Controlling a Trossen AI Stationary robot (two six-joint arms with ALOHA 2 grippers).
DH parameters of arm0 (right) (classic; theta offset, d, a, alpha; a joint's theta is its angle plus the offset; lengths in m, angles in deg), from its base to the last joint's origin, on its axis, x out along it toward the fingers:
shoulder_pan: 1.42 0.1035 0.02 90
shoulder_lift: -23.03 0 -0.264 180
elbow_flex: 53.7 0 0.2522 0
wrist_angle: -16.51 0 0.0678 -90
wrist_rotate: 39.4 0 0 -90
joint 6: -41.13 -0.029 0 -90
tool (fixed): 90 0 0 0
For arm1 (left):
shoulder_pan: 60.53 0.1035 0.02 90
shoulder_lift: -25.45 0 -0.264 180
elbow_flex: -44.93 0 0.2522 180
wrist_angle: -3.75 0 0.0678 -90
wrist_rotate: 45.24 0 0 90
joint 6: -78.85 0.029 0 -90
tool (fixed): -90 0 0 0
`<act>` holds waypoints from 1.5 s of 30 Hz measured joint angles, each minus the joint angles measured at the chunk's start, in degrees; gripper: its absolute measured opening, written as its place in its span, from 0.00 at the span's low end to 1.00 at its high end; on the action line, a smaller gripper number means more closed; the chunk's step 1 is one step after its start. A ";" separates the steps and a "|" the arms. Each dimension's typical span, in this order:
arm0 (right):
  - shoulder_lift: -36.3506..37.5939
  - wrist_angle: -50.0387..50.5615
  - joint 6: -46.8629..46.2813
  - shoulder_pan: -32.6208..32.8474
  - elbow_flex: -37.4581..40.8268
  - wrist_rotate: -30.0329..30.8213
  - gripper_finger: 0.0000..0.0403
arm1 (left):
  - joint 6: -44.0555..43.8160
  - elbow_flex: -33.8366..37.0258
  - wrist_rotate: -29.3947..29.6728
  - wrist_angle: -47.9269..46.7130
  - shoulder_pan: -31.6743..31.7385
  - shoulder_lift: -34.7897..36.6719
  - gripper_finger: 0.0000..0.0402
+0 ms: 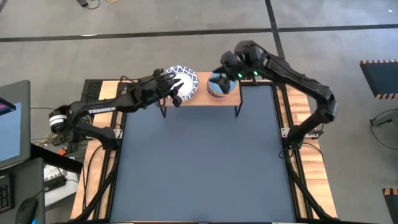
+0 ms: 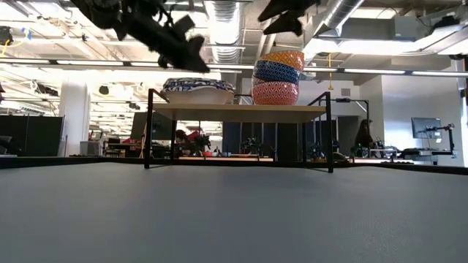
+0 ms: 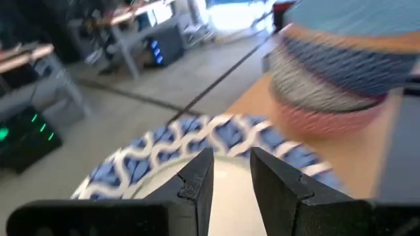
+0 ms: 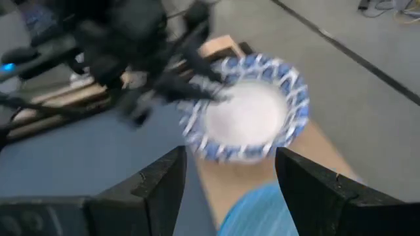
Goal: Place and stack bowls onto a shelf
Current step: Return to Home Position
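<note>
The shelf (image 1: 200,98) stands at the table's far edge on thin black legs. A wide white bowl with a blue patterned rim (image 1: 184,79) rests on its left half; whether others nest under it I cannot tell. A stack of small bowls (image 2: 276,77) sits on the right half: red at the bottom, then blue and yellow, with light blue on top (image 4: 262,210). My left gripper (image 3: 231,172) hovers just above the white bowl (image 3: 197,147), its fingers a little apart and empty. My right gripper (image 4: 230,177) is wide open and empty above the small stack.
The dark table top (image 1: 199,162) spreads in front of the shelf. Wooden side rails (image 1: 311,174) flank it. The shelf's black legs (image 2: 148,128) stand at the board's corners. A monitor (image 1: 12,124) and cables sit off the table's left side.
</note>
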 joint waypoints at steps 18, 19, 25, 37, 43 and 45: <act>36.72 -16.04 -7.13 21.13 41.56 22.73 0.64 | -5.82 0.16 -5.44 -6.60 -0.79 6.07 0.23; 38.85 -17.31 -7.17 22.85 43.97 24.19 0.64 | -5.77 0.81 -5.42 -5.93 -2.22 7.34 0.23; 48.02 -26.81 -6.56 31.94 58.84 26.21 0.57 | -6.60 9.49 -3.04 3.68 -14.70 12.34 0.23; 50.18 -50.11 -3.31 48.05 74.52 34.85 0.04 | -4.55 17.70 12.55 5.03 -36.85 20.67 0.18; 57.00 -47.20 -1.18 51.39 75.81 39.52 0.11 | -4.36 18.29 5.12 0.38 -36.50 31.10 0.02; 59.37 -46.78 -0.81 51.32 77.60 39.58 0.10 | -4.31 20.55 4.96 0.28 -36.84 33.26 0.01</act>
